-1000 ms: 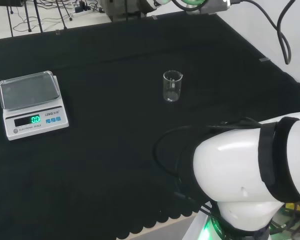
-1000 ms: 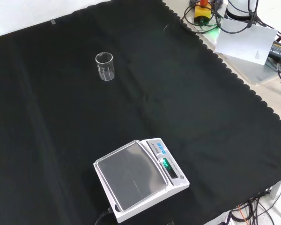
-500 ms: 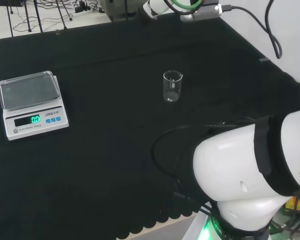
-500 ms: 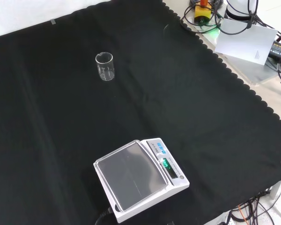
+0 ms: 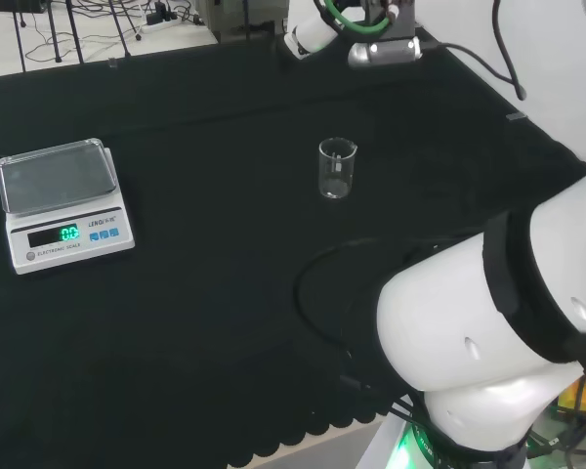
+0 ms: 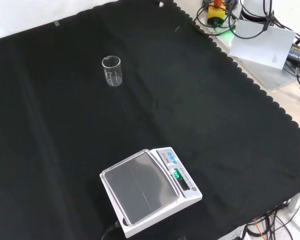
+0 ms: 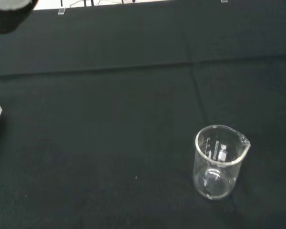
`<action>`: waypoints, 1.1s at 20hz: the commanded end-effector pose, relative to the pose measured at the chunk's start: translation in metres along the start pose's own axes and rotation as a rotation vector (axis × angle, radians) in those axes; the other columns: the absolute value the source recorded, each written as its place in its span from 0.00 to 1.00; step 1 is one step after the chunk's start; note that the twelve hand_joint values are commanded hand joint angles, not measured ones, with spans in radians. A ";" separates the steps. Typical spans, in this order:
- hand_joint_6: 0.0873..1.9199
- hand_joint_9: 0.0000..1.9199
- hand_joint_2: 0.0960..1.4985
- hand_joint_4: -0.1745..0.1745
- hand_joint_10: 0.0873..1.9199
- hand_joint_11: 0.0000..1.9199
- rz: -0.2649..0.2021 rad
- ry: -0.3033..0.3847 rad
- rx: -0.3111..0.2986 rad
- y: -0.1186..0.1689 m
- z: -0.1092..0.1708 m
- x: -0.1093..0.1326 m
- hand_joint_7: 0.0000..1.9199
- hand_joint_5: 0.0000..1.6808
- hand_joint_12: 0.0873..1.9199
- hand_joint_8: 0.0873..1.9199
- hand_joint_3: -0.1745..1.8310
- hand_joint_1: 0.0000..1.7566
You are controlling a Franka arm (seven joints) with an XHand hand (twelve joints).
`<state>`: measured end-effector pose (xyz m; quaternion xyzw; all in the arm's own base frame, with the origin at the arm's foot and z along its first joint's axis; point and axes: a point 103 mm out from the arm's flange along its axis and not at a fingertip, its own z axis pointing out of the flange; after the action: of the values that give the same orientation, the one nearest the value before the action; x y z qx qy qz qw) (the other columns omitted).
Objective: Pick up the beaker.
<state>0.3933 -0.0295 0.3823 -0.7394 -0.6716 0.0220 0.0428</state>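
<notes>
Beaker (image 5: 337,169) stood upright and light mid-cloth (image 6: 200,100), so a sideways knock could topple it; the hand's state I could not tell.

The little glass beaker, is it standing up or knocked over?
Standing upright: the beaker rests on its base on the black cloth, open rim up.

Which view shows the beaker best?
Wrist view: the beaker is close and large, with spout and printed marks visible, upright and apparently empty. Head view and front view show it small, standing alone on the cloth.
</notes>
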 end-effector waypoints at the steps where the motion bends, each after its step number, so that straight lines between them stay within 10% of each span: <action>1: 0.00 0.04 0.44 0.55 0.41 0.00 0.020 0.066 0.039 0.050 0.069 -0.029 0.00 0.06 0.54 0.31 0.21 0.37; 22: 0.00 0.05 0.45 0.55 0.41 0.00 0.060 0.145 0.195 0.109 0.221 -0.065 0.01 0.05 0.49 0.31 0.20 0.38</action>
<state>0.4575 -0.0944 0.2049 -0.7565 -0.6393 0.0456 0.1301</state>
